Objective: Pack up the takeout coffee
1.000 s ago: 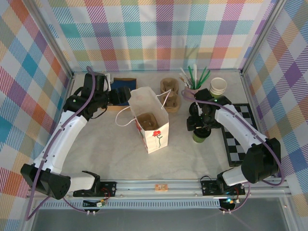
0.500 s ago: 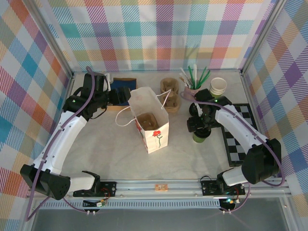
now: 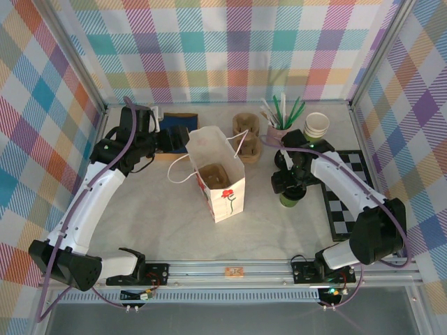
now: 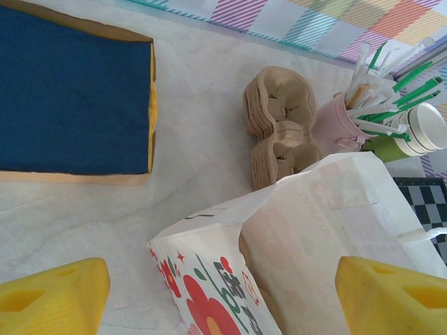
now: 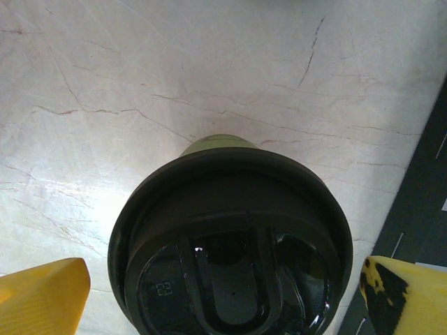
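The takeout coffee [image 5: 230, 244], a green cup [image 3: 291, 200] with a black lid, stands on the table right of the white paper bag [image 3: 218, 171]. My right gripper [image 3: 288, 183] hangs directly over it and is open. Its yellow fingers [image 5: 43, 296] flank the lid on both sides with small gaps. The bag [image 4: 314, 237] stands upright with its mouth open and a brown cardboard carrier [image 3: 213, 174] inside. My left gripper [image 4: 223, 307] is open at the bag's rear left rim, with both its fingers [image 4: 391, 296] outside the bag.
A blue pad on a brown board [image 4: 70, 98] lies at the back left. Stacked cardboard carriers [image 4: 279, 118], a pink cup of straws [image 4: 335, 122] and a stack of lidless cups [image 3: 316, 125] stand behind the bag. A checkered mat [image 3: 346, 199] lies at the right.
My right gripper has stayed over the cup. The left arm has barely moved, and both grippers stay open.
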You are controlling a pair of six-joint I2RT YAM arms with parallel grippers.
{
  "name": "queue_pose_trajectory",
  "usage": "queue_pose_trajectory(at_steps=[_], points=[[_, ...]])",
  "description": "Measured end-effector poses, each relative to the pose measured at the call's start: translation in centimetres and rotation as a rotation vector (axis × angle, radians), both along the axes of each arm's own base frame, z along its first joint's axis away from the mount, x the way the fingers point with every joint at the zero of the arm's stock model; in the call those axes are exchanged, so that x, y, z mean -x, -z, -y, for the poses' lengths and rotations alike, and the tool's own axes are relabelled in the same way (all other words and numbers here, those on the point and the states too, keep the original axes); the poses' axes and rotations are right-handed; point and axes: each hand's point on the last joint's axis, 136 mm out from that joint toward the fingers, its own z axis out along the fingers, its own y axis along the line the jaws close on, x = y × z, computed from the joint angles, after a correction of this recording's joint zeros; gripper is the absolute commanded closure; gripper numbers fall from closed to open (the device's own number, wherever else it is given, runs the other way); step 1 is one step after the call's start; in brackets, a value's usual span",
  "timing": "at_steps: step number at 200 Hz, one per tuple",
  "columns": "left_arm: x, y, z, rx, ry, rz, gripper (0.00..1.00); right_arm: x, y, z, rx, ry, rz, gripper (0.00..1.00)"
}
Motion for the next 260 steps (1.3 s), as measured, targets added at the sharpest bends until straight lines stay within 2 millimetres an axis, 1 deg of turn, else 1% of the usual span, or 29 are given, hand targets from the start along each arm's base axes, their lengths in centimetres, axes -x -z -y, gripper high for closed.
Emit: queue_pose_trajectory(at_steps=[50,128,196,260], points=[[0.1,0.0,0.0,0.0,0.0,0.001,0.16,0.1,0.7,0.2,0.021,0.001,-0.02,0.01],[0.1,-0.2,-0.2,0.002,-0.005,0.007,0.16,-0.1,0.8,0.5,0.039,0.004,-0.019,0.01],[0.1,-0.4,-0.3,0.002,-0.008,0.01,0.16,0.2,2.1,0.6,0.054,0.004,-0.058,0.01],[0.1,-0.4,-0.4,0.0,-0.008,0.013,0.16,0.4,3.7,0.1,0.029,0.005,-0.094,0.01]])
